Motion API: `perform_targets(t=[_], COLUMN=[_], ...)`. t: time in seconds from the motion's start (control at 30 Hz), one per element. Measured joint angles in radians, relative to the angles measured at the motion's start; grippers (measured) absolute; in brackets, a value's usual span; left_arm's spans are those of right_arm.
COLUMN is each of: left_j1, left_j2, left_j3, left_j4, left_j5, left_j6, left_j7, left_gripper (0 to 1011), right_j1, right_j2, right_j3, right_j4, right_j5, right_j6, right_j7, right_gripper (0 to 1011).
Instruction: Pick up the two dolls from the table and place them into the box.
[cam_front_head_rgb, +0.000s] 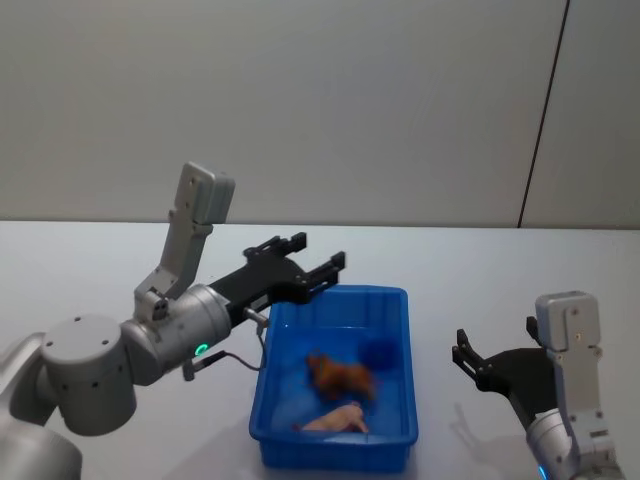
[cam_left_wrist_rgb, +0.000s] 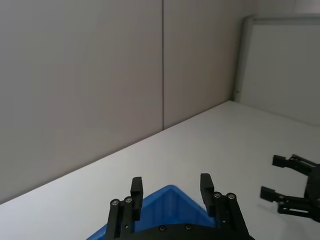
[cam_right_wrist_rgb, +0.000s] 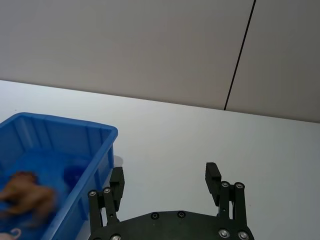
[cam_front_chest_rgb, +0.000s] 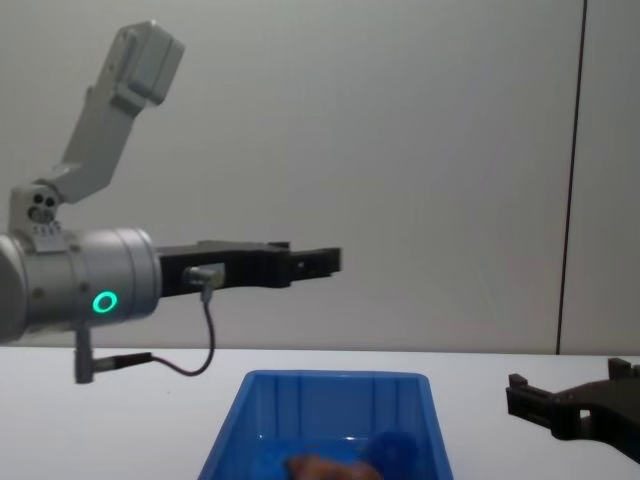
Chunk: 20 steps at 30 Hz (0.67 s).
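Both dolls lie in bright blue rectangular plastic bin (cam_front_head_rgb: 385, 300): fuzzy reddish-brown doll (cam_front_head_rgb: 341, 375) mid-bin, pale pink doll (cam_front_head_rgb: 335, 419) at its 6 o'clock. Left gripper (cam_front_head_rgb: 310, 262) spread wide, empty, above bin's 11 o'clock corner. Right gripper (cam_front_head_rgb: 497, 343) spread wide, empty, low over white table (cam_front_head_rgb: 80, 270) at bin's 3 o'clock.

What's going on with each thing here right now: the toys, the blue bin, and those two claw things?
Reddish-brown doll: lying inside the bin.
Pale pink doll: lying inside the bin, near its front wall.
Blue bin: upright on the white table, holding both dolls.
Left pincer: open, empty, raised above the bin's far left corner.
Right pincer: open, empty, right of the bin.
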<state>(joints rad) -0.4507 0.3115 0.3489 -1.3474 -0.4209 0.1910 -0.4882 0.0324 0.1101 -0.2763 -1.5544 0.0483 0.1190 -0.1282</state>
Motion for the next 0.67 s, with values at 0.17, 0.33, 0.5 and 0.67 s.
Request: perform_targets(t=[0.17, 0.33, 0.5, 0.67], left_j1=[-0.027, -0.056, -0.072, -0.085], left_j2=[-0.018, -0.039, -0.050, -0.059], left_j3=[0.008, 0.017, 0.022, 0.026], left_j4=[0.037, 0.080, 0.103, 0.122], left_j5=[-0.016, -0.033, -0.043, -0.051], left_j6=[-0.026, -0.052, -0.067, -0.078], left_j7=[-0.072, -0.140, -0.177, -0.208], left_gripper=[834, 961, 1001, 1001], right_j1=[0.000, 0.000, 0.000, 0.000], right_j2=[0.000, 0.000, 0.000, 0.000], right_j3=[0.000, 0.000, 0.000, 0.000], right_j4=[0.000, 0.000, 0.000, 0.000], right_j5=[0.000, 0.000, 0.000, 0.000], right_j6=[0.000, 0.000, 0.000, 0.000], right_j7=[0.000, 0.000, 0.000, 0.000], right_gripper=[1000, 1000, 999, 1000])
